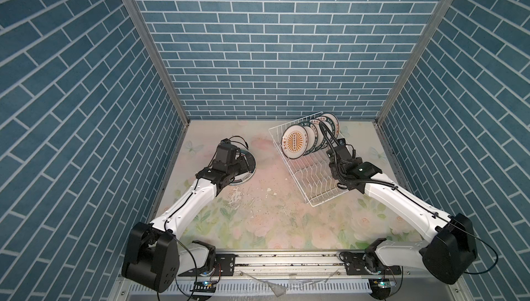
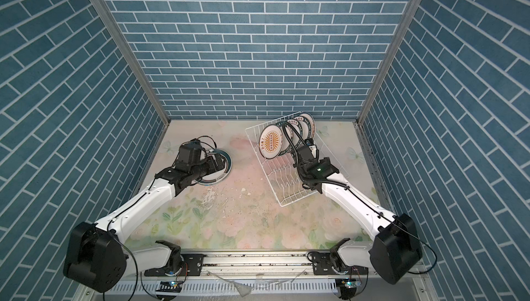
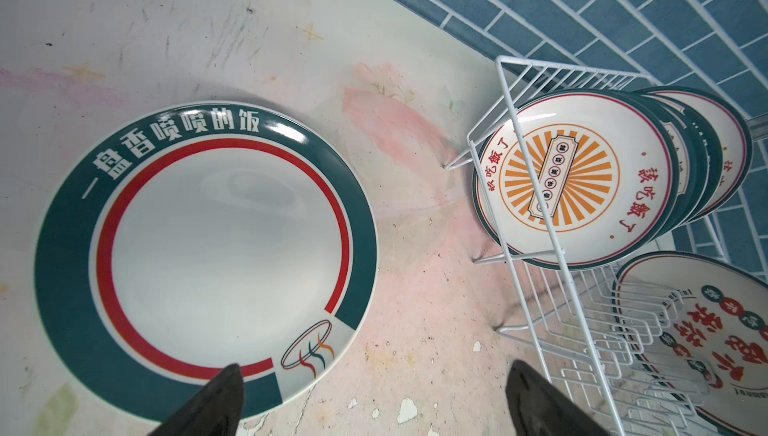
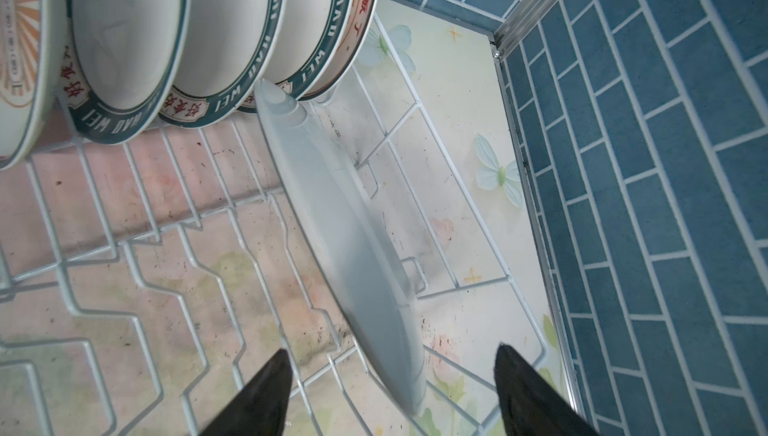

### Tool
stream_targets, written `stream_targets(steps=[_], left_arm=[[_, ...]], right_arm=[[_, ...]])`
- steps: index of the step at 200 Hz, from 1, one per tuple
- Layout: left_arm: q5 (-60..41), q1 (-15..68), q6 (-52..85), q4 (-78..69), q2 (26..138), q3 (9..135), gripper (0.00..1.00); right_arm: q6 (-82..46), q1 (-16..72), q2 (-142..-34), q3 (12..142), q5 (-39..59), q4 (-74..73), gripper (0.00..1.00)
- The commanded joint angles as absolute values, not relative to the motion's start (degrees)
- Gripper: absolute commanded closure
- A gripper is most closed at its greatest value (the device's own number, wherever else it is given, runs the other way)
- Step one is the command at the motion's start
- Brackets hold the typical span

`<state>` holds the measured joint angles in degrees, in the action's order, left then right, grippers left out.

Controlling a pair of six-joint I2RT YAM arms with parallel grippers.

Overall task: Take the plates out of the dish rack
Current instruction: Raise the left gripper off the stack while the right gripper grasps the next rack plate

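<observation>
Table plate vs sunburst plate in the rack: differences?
Pose: the table plate lies flat on the table; the sunburst plate stands on edge in the dish rack. Print: the table plate has a wide green lettered band and red ring around a plain centre; the sunburst plate has an orange-rayed centre. Both are round and white.

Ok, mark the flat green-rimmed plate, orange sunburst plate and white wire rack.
Green-rimmed plate [image 3: 208,255]: left wrist view, centre.
Orange sunburst plate [image 3: 594,176]: left wrist view, sunburst.
White wire rack [image 1: 314,174]: in a top view, prongs.
</observation>
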<state>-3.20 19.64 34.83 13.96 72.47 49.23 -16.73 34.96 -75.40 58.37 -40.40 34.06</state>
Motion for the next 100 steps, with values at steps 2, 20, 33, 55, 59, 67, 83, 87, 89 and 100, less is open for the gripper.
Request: stream_targets(steps=[2,20,33,55,59,67,83,87,89,100], left_arm=[[-0.56,20.84,33.82,14.71,72.80,50.05,0.01],[-0.73,21.25,33.67,13.00,71.88,49.08,0.01],[-0.22,21.32,33.58,12.96,71.26,48.87,0.01],[0.78,21.41,33.06,12.77,70.50,48.55,0.01],[0.88,21.39,33.01,12.63,70.36,48.46,0.01],[0.88,21.43,32.96,12.24,70.08,48.14,0.01],[1.86,21.38,33.08,12.07,69.38,47.65,0.01],[2.47,21.39,33.36,12.25,69.20,47.57,0.01],[2.73,21.39,33.43,12.29,69.00,47.49,0.01],[3.81,21.44,33.52,11.97,68.27,46.80,0.01]], right_arm=[[-15.73,34.64,-77.71,60.33,-44.73,33.18,0.35],[-15.73,34.46,-78.81,60.47,-44.79,32.71,0.41],[-15.73,34.35,-79.18,60.43,-45.47,32.57,0.46],[-15.66,34.04,-80.01,60.29,-45.97,32.12,0.56],[-15.66,34.02,-80.26,60.24,-46.01,32.06,0.58],[-15.64,34.04,-80.86,60.26,-46.36,31.91,0.61],[-15.47,33.93,-82.02,60.41,-46.62,31.95,0.67],[-15.47,33.95,-82.28,60.54,-46.73,31.93,0.69],[-15.51,33.98,-82.38,60.49,-46.80,31.98,0.69],[-15.53,33.94,-82.99,60.66,-47.34,32.03,0.74]])
